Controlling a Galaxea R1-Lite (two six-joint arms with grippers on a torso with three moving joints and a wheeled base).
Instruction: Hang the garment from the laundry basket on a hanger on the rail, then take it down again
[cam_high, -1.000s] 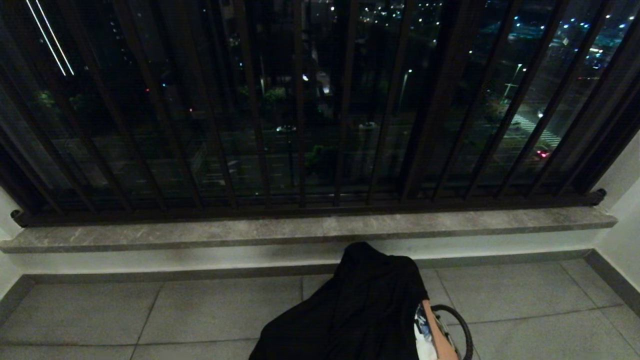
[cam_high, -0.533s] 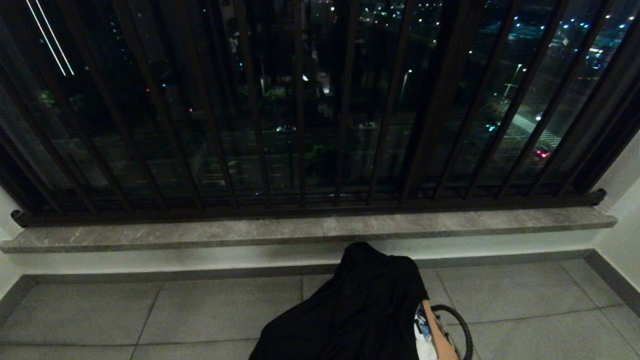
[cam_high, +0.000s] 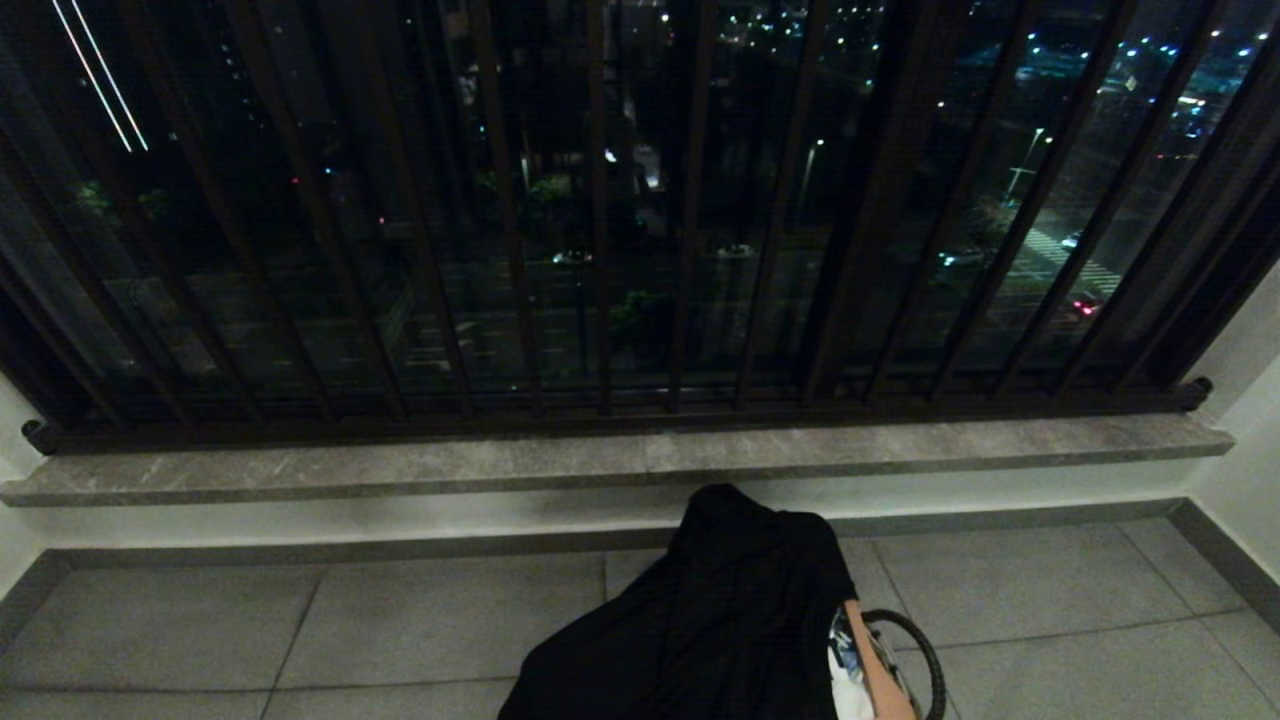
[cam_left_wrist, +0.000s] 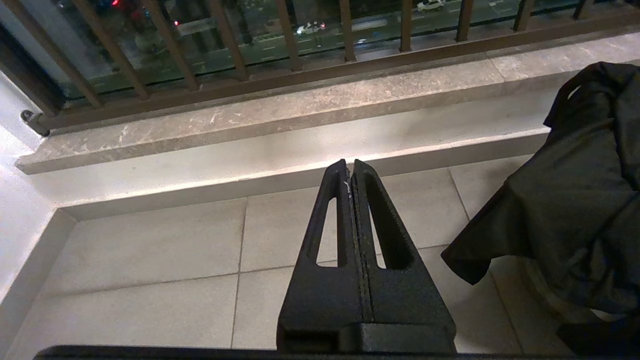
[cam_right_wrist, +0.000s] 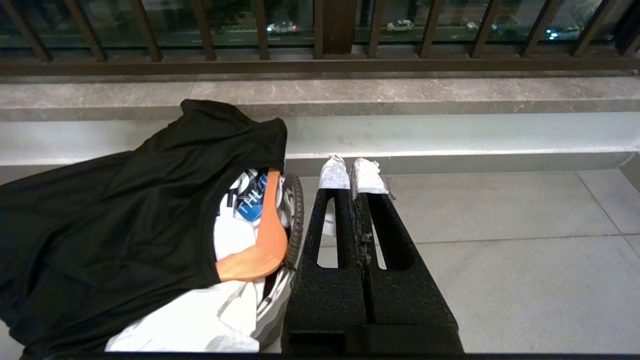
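- One black garment (cam_high: 720, 610) lies draped over the laundry basket (cam_high: 925, 650) on the tiled floor (cam_high: 300, 630), near the robot and a little right of the middle in the head view; its loose edge spreads out to the left over the tiles.
- Only a thin dark curve of the basket rim shows, on the garment's right side.
- Under the black cloth, one white garment (cam_right_wrist: 200, 315) with blue lettering is bunched inside the basket, beside the end of an orange hanger.
- The right gripper (cam_right_wrist: 354, 172) hangs just to the right of the basket rim, above the floor. Its two fingers are pressed together with nothing between them, and each tip is wrapped in white tape.
- The left gripper (cam_left_wrist: 350, 172) hangs above bare tiles to the left of the black garment, apart from it. Its two fingers are also clenched together and empty.
- Beyond the basket, one grey stone ledge (cam_high: 600, 460) runs from left to right along the far edge of the floor.
- On the ledge stands one row of dark upright bars (cam_high: 600, 250), with night-time street lights behind them.
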